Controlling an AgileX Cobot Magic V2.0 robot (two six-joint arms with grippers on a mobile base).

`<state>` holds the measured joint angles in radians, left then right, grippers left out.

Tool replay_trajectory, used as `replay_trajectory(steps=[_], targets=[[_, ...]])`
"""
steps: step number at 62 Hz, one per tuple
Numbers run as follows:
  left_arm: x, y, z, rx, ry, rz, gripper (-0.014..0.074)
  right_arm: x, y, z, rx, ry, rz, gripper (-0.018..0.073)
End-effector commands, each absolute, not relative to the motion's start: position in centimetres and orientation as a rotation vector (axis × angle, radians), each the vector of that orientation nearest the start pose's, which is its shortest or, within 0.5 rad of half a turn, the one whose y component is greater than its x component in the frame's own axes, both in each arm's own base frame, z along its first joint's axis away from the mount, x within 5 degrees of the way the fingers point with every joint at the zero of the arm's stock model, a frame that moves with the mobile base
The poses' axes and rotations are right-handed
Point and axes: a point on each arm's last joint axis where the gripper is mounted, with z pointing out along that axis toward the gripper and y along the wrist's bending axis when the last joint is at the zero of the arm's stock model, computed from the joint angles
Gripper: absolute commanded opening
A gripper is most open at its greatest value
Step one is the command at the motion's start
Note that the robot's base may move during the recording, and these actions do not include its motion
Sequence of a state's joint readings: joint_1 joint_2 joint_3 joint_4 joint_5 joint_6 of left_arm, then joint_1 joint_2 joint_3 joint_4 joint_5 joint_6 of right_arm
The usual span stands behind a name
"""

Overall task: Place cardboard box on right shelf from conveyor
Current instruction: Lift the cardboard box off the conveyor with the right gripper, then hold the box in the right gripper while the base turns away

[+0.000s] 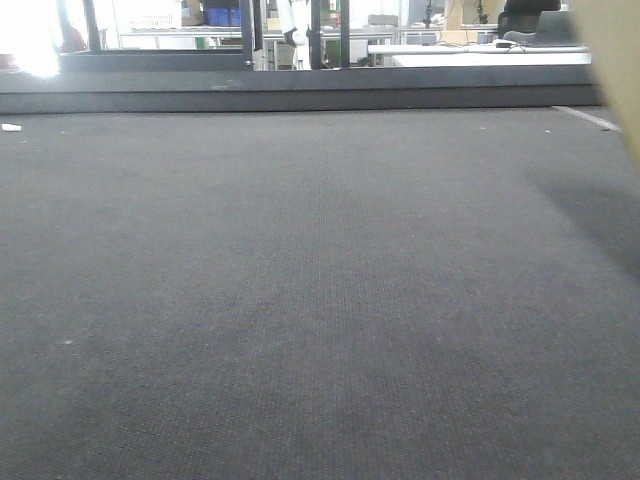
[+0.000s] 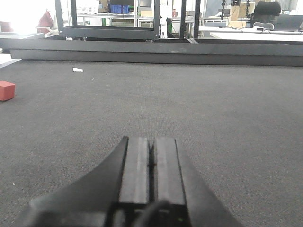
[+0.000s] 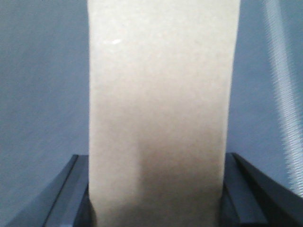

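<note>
The cardboard box (image 3: 161,85) is a plain tan slab that fills the middle of the right wrist view. My right gripper (image 3: 155,161) is shut on it, with a dark finger pressed against each side. A tan sliver of the cardboard box (image 1: 618,70) also shows at the right edge of the front view, above the conveyor (image 1: 300,300), a wide dark grey woven belt. My left gripper (image 2: 151,142) hangs low over the conveyor (image 2: 213,109), shut with nothing between its pads. The right shelf is out of view.
A small red block (image 2: 6,90) lies at the belt's left edge, and a white scrap (image 2: 77,70) lies near the far rail. A dark raised frame (image 1: 300,95) borders the belt's far side. Black framed racks and office tables stand beyond it.
</note>
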<state>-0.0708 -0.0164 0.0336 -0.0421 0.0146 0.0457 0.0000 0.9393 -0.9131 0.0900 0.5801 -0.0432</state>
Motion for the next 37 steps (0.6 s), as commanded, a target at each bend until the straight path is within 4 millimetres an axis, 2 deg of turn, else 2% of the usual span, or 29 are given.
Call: replay_trajectory(steps=[1,16,28,37], targets=[[5.5,-0.4,20.8,0.047,1.428,-0.056,-0.0116,18.4,-0.4,38.5,0.028,1.855,0.019,0.0110],[5.5,-0.4,20.8,0.047,1.428,-0.056,-0.0116,15.1,-0.6,37.2,0.048,1.707,-0.004,0.0110],[5.5,-0.4,20.8,0.047,1.428,-0.056,-0.0116,11.2,-0.5,36.7,0.048,1.565,-0.012,0.0110],[5.5,-0.4,20.8,0.047,1.428,-0.056,-0.0116,8.4,-0.3,35.5,0.045,1.499,-0.013,0.0110]])
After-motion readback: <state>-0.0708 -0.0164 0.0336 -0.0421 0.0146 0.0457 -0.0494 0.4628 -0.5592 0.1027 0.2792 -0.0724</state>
